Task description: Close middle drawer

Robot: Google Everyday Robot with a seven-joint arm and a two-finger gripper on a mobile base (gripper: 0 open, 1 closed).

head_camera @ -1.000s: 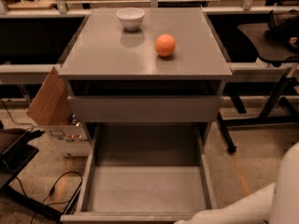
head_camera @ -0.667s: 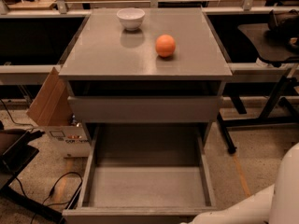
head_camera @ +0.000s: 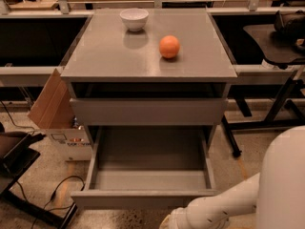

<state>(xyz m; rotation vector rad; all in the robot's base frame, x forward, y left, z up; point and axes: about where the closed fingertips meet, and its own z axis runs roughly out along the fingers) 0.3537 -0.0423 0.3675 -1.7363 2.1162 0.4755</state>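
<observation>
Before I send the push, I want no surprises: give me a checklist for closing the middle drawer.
1. The middle drawer stands pulled out: ok.
2. Nothing on its floor to jam it: ok.
3. The gripper against its front: cannot tell; it is out of view, only the arm shows, bottom right.
4. The orange and the bowl sit back from the top's edge: ok.
</observation>
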